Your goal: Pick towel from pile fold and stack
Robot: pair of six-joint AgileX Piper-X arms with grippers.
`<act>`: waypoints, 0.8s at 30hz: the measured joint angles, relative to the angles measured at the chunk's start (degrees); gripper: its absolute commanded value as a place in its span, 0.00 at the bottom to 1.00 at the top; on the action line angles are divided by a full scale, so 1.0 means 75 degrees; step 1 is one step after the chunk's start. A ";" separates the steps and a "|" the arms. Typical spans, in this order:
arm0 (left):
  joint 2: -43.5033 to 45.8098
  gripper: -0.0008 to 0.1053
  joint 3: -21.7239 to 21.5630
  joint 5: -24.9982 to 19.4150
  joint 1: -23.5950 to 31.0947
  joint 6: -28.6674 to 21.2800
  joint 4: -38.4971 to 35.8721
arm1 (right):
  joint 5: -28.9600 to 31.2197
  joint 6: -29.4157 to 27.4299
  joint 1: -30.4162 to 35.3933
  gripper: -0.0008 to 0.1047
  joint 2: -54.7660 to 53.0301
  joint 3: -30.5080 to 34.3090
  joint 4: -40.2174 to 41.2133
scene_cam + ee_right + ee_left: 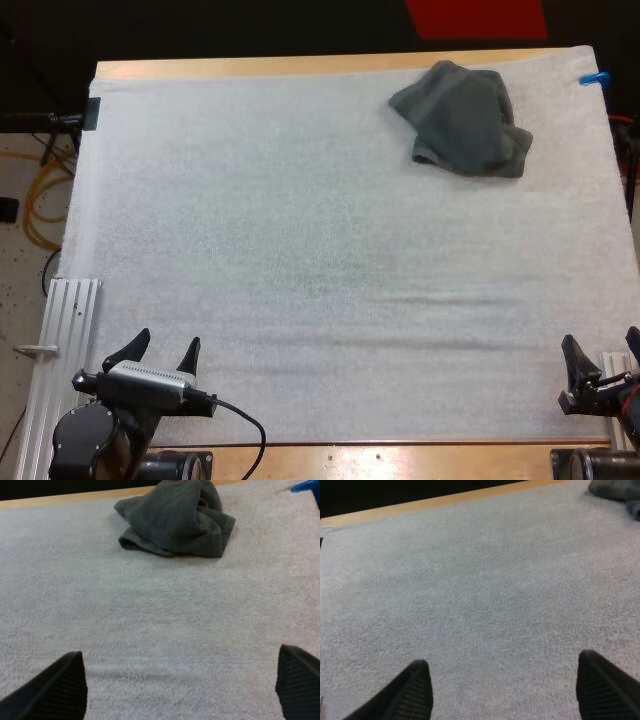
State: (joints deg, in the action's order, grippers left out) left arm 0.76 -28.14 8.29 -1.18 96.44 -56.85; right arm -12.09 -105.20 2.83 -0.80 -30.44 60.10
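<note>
Grey-green towel (462, 118) is lying crumpled, far ahead of the right claw (600, 337). It and the left claw (166, 338) are gaping wide, empty; seemingly nothing folded yet.

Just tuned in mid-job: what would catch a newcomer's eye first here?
A crumpled dark grey-green towel lies alone near the far right corner of the white mat. The left gripper and right gripper, black fingers open, sit at the mat's near edge, well apart from the towel.
</note>
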 measured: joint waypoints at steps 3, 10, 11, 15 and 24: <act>0.0000 0.57 0.0000 0.0000 0.0000 0.0000 0.0000 | 0.0000 0.0000 0.0000 0.72 0.0000 0.0000 -0.0011; 0.0000 0.57 -0.0087 0.0007 0.0000 0.0000 -0.0063 | 0.0000 0.0078 0.0000 0.72 0.0122 -0.0099 -0.0031; 0.0000 0.57 -0.0173 0.0031 0.0000 0.0000 -0.0167 | 0.0000 0.0086 0.0000 0.72 0.0241 -0.0190 -0.0031; -0.0072 0.57 -0.0915 0.0501 0.0000 0.0000 -0.0612 | 0.0000 0.0073 0.0000 0.72 0.1214 -0.0925 -0.0053; -0.2148 0.57 -0.2352 0.2836 0.0000 0.0000 -0.0548 | -0.1124 -0.0268 0.0000 0.72 0.3285 -0.2229 -0.0053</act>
State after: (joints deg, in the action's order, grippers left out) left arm -15.35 -45.79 29.56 -1.18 96.44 -60.96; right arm -20.52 -107.21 2.83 23.84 -47.16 59.70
